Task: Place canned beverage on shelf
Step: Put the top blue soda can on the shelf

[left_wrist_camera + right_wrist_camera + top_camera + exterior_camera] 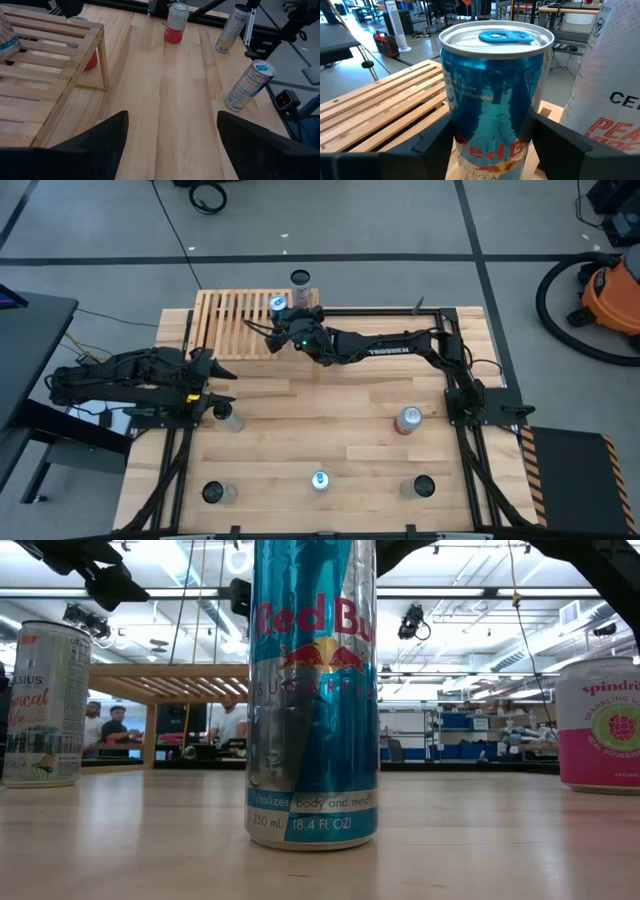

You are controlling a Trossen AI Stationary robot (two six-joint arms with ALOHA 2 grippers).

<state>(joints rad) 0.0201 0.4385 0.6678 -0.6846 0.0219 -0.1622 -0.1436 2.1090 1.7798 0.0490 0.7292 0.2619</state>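
Observation:
A blue-and-silver beverage can [492,85] stands upright over the right far corner of the pale slatted shelf [238,322]. My right gripper [284,318] reaches in from the table's right and is shut on the can [278,305]. A white can [607,80] stands right beside it. Whether the blue can's base rests on the slats is hidden. My left gripper [172,145] waits open at the table's left, nothing between its fingers, short of the shelf [45,75]. My right gripper pinches the blue can's side wall [465,145] between its two fingers [436,142], one on each side of its lower half. The fingers come in roughly level from the table's right. The can stays upright, and its base is out of sight below the fingers.
Loose cans stand on the plank table: a red one [407,420], a blue one [320,479], two dark-topped ones [423,486] [215,493], and one by my left gripper [228,416]. A red can [91,60] sits beside the shelf's leg. The shelf's left slats are bare.

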